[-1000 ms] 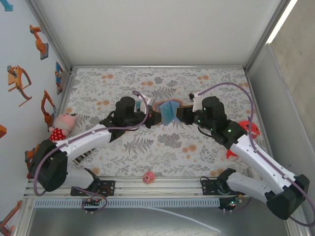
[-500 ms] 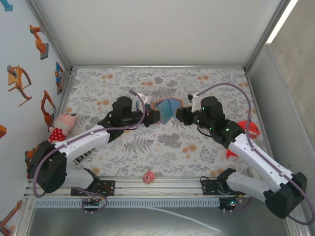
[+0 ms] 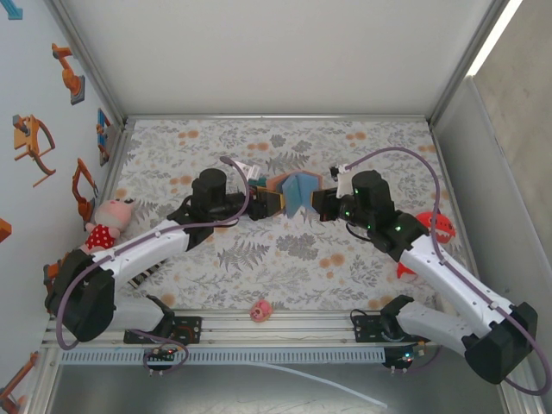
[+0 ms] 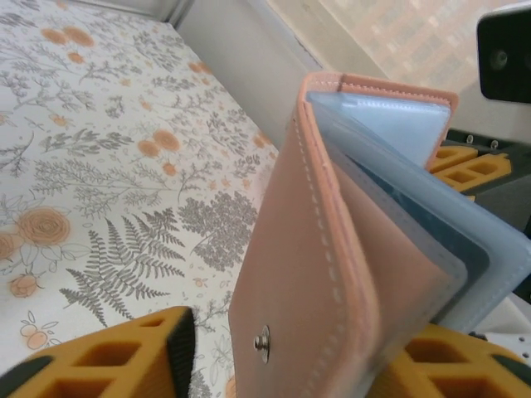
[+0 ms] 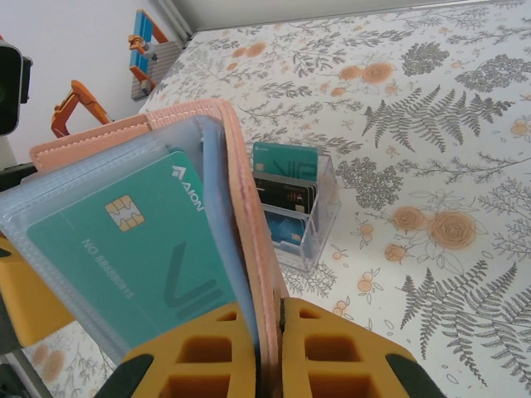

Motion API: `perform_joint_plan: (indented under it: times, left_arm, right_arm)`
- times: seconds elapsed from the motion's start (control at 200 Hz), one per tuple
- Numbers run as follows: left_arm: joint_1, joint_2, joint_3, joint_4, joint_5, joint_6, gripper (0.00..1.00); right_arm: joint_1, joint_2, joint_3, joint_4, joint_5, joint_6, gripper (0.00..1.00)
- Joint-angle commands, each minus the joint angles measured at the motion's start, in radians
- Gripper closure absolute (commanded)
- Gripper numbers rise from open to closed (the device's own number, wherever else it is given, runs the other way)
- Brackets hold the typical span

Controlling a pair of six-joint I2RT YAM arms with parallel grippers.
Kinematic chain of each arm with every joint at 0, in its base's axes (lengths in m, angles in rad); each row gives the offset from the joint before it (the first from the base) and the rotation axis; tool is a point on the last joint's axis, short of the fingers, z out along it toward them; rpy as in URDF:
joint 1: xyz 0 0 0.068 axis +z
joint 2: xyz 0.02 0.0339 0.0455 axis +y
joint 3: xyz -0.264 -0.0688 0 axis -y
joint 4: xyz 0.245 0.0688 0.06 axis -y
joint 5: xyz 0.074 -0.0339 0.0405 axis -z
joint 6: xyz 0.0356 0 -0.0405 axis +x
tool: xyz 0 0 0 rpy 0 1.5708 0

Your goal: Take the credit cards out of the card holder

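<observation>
**Card holder held up between two pincers**

The right pincer (image 5: 270, 348) is closed tight on the tan cover of the card holder (image 5: 241, 166), which rises just above its fingers. The left pincer (image 4: 286, 356) stands open around the other cover. The teal credit card (image 5: 133, 249), in a pocket left of the right pincer, seems thin, stiff and slippery: pinch its free edge.

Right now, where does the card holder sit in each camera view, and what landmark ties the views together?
Top external: the card holder stands open at mid-table, just above the picture's centre.
Left wrist: centre to right, tan cover nearest, pale pockets fanning right.
Right wrist: left of centre, pockets open, a teal credit card showing inside.
Shared landmark: the floral tablecloth beneath it.
</observation>
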Motion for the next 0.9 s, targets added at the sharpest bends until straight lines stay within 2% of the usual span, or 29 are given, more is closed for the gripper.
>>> perform_joint_plan:
  times: [0.0,0.095,0.195,0.421,0.606,0.736,0.891]
  left_arm:
    - [0.011,-0.036,-0.029,0.035,-0.017,-0.019,0.39]
    - [0.013,-0.038,-0.034,0.047,-0.014,-0.027,0.3]
    - [0.012,-0.034,-0.045,0.087,-0.009,-0.05,0.25]
    - [0.015,-0.035,-0.075,0.163,-0.026,-0.103,0.24]
    - [0.014,-0.044,-0.137,0.281,-0.089,-0.153,0.17]
    - [0.013,-0.023,-0.136,0.322,-0.061,-0.172,0.13]
    - [0.013,0.018,-0.121,0.361,-0.011,-0.201,0.13]
  right_arm:
    - [-0.004,-0.039,-0.004,0.016,0.04,0.024,1.0]
    - [-0.004,-0.043,-0.001,0.01,0.047,0.032,1.0]
    - [-0.004,-0.04,0.002,0.01,0.047,0.036,1.0]
    - [-0.004,-0.044,0.005,0.001,0.07,0.043,1.0]
    - [-0.004,-0.041,0.006,0.002,0.068,0.05,1.0]
    - [-0.004,-0.039,0.006,0.007,0.053,0.056,1.0]
    - [-0.004,-0.032,0.009,0.006,0.045,0.058,1.0]
